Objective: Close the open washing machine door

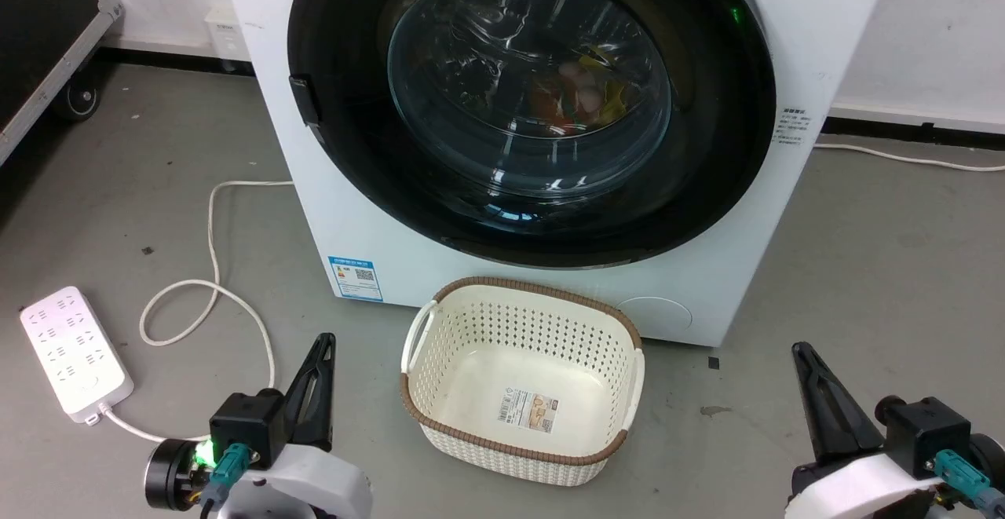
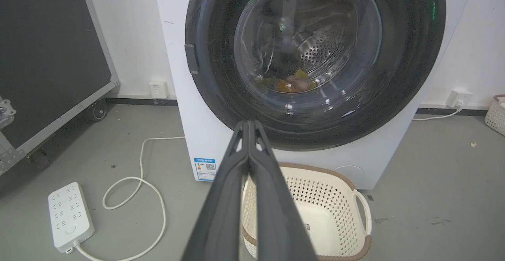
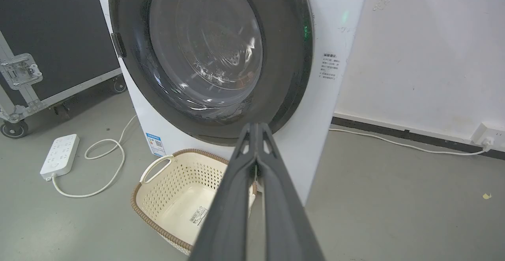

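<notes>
- I see the washing machine door [image 1: 530, 95] lying flat against the front of the washing machine [image 1: 369, 236], its black rim flush with the white panel and its glass bowl facing me.
- From the head view, coloured laundry [image 1: 581, 99] shows through the glass, low in the drum.
- The left wrist view adds the perforated steel drum wall [image 2: 315, 51] behind the glass.
- The right wrist view takes the door from the side and adds a printed label [image 3: 330, 66] on the panel beside the rim.
- A blue label sticker [image 1: 355, 278] sits at the machine's lower left corner.
- The cream basket [image 1: 471, 323] stands on the floor just in front of the machine, below the door.
- My left gripper [image 1: 323, 342] is clenched on nothing, low and left of the basket, well apart from the door.
- My right gripper [image 1: 799, 350] is likewise clenched and empty, to the basket's right.
- A white power strip [image 1: 74, 354] and its looped cable [image 1: 212, 268] lie on the floor at left.
- The left wrist view adds a black wheeled case [image 2: 51, 55].
</notes>
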Available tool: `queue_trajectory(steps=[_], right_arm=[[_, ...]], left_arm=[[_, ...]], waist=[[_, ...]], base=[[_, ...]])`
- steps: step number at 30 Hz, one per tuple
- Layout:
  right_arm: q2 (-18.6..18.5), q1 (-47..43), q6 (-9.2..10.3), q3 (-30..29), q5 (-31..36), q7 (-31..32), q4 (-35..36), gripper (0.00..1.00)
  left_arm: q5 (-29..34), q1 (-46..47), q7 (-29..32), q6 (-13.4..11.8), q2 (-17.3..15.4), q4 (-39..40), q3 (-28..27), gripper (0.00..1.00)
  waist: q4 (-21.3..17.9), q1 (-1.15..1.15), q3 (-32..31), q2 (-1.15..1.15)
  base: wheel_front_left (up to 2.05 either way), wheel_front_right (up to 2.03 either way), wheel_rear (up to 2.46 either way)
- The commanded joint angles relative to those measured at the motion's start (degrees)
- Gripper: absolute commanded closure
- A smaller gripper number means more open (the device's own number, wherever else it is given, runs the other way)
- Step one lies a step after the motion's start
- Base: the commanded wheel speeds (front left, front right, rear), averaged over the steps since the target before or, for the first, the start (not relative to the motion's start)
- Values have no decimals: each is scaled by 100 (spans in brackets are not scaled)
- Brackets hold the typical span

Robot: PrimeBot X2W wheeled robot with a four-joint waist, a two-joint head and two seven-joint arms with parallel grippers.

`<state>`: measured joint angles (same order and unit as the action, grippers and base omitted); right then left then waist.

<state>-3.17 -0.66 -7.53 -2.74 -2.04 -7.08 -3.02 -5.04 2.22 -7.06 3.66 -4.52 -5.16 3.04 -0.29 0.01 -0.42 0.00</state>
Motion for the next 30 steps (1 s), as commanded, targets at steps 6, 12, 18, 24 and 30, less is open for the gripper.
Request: queue_trajectory(steps=[6, 12, 18, 24, 30], right_arm=[[16, 37, 2, 41, 48, 83, 72, 100], [18, 41, 3, 67, 65, 153, 98, 100], [19, 44, 3, 94, 83, 224, 124, 100], [21, 47, 3, 120, 101, 295, 150, 100], [22, 50, 3, 146, 118, 365, 175, 100]], left_arm=[[95, -99, 86, -59, 26, 80, -41, 100], [142, -112, 156, -94, 42, 130, -70, 100], [188, -126, 226, -129, 57, 179, -100, 100], [234, -140, 296, -163, 73, 228, -130, 100], [280, -154, 365, -198, 89, 277, -159, 100]], waist=[[3, 0, 4, 0], [6, 0, 8, 0], [9, 0, 13, 0], [12, 0, 17, 0], [15, 0, 21, 0]], base=[[0, 0, 0], [0, 0, 0], [0, 0, 0], [0, 0, 0], [0, 0, 0]])
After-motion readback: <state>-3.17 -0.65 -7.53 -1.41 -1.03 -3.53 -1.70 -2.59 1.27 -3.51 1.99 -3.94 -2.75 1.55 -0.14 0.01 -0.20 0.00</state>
